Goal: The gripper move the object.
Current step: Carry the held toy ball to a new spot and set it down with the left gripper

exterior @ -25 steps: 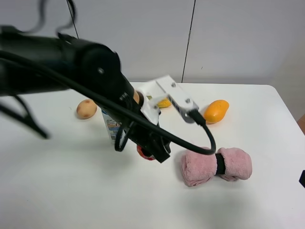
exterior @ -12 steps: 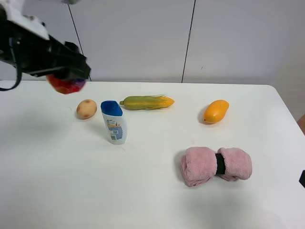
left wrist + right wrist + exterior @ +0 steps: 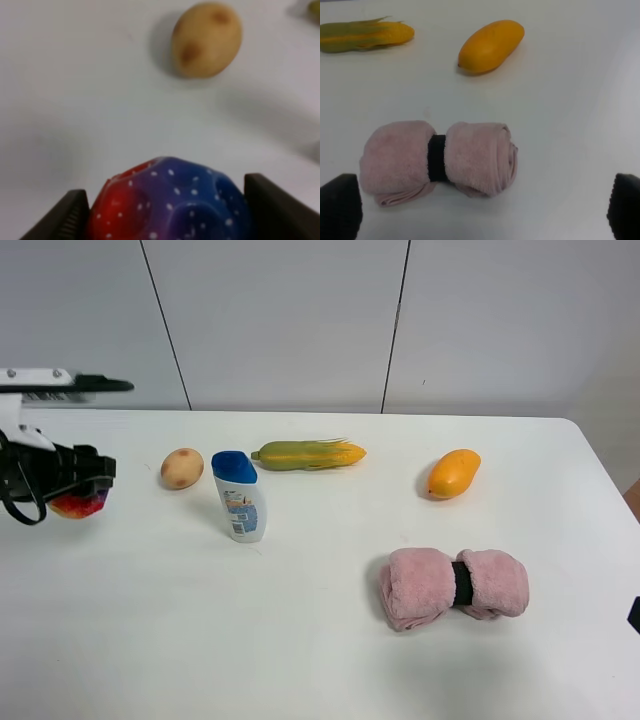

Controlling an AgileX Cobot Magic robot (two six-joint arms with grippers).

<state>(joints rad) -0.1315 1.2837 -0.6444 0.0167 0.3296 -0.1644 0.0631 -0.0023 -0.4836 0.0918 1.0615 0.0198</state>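
Between the left jaws, closed snugly against both flanks: bumpy ball point(image 3: 170, 200), red on one side, blue-purple on the other, held over the counter (touching it or clear of it, impossible to say). Probably light, rubbery and a little springy, with dimples giving good purchase; best gripped across the widest part, without hard squeezing. Beyond the jaw tips, well apart: tan potato point(image 3: 206, 40). Underside of ball cut off in the wrist view, most of each jaw out of frame too. Right jaws spread wide, holding nothing, with pink towel roll point(image 3: 440, 157) ahead and mango point(image 3: 491, 44) farther beyond.
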